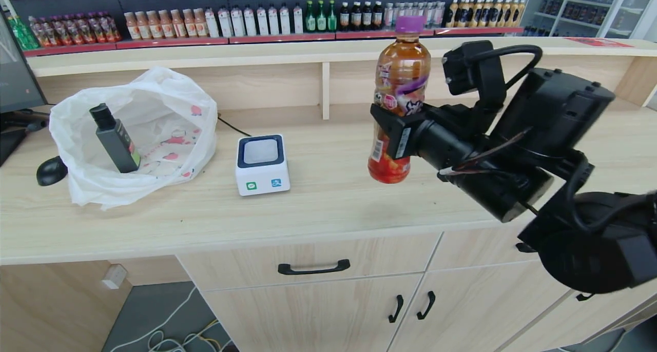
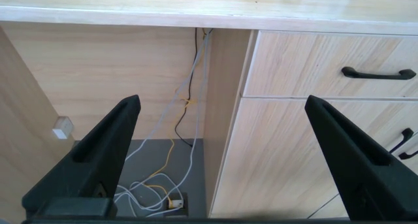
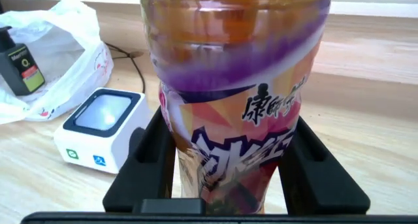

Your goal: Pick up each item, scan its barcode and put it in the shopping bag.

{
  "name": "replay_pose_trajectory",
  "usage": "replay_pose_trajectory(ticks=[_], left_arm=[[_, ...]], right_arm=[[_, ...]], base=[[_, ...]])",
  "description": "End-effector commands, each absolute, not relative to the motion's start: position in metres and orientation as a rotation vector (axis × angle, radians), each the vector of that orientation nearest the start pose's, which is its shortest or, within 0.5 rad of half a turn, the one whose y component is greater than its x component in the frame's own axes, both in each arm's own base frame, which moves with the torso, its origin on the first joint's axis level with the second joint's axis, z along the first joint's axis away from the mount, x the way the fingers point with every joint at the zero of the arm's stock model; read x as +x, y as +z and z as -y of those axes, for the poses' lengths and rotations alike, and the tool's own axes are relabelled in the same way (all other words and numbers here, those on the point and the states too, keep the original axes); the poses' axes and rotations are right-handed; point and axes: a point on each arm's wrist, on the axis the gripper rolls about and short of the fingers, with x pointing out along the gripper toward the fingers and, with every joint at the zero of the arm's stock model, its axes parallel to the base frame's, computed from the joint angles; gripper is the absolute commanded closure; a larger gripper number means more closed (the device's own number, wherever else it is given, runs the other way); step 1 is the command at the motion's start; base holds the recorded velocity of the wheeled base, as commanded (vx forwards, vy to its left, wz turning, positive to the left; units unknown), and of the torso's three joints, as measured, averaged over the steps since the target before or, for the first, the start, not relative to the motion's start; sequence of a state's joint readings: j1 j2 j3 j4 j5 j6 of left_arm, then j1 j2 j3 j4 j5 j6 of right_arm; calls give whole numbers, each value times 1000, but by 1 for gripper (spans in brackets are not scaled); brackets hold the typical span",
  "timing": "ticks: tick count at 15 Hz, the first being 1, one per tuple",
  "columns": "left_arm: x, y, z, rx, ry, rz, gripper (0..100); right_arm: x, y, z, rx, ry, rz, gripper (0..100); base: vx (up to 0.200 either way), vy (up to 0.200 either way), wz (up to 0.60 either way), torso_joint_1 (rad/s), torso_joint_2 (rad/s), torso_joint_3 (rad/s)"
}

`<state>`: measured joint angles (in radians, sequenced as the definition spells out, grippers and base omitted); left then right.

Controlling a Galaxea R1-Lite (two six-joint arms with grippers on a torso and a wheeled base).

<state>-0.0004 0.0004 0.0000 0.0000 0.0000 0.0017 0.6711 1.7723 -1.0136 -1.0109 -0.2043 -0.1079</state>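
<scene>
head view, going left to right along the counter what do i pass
black mouse → shopping bag → scanner → tea bottle

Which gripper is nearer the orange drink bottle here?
Right. The right gripper is shut around the bottle, holding it upright above the counter. The left gripper hangs open in front of the counter's edge, facing the cabinet front, apart from the bottle.

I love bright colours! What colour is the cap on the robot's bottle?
Purple. The cap of the drink bottle shows best in the head view.
</scene>
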Motion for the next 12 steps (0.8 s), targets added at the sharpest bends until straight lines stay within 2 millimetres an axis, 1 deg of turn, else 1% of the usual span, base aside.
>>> replay_pose_trajectory(ticks=[1,2,3,5,8,12], left_arm=[[-23,75,0,2,0,0,0],[-23,75,0,2,-2,0,0],[-23,75,0,2,-2,0,0],[-23,75,0,2,0,0,0],[-23,75,0,2,-2,0,0],[-23,75,0,2,0,0,0]], right_arm=[[241,257,-194,10,466,291,100],[228,248,-186,10,454,284,100],[223,246,-185,12,453,278,100],[202,233,-170,1,456,245,100],[190,229,-162,44,498,253,100],[182,226,-157,143,604,224,100]], base=[[0,0,0,0,0,0],[0,0,0,0,0,0],[0,0,0,0,0,0],[0,0,0,0,0,0],[0,0,0,0,0,0],[0,0,0,0,0,0]])
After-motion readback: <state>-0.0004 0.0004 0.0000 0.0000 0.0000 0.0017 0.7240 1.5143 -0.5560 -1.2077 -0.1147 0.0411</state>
